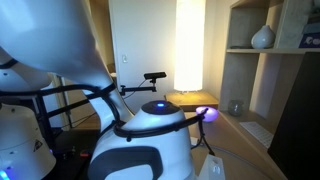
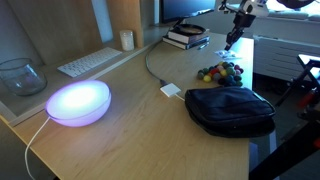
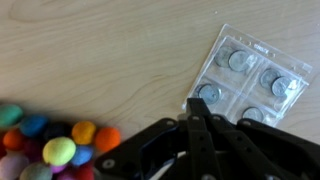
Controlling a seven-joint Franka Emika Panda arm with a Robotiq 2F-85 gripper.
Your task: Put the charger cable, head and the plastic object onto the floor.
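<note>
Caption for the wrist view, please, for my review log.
Wrist view: pincer, tips together, at the edge of a clear plastic pack on the wooden table, coloured balls nearby.

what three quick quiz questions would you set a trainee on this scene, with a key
1. True or false: the head lies on the tabletop beside the black pouch.
2. In the wrist view, what lies to the lower left of the plastic pack? A the colourful balls; B a banana; C scissors.
3. Fill in: the glowing lamp shines ____.
Key: 1 false; 2 A; 3 purple.
</note>
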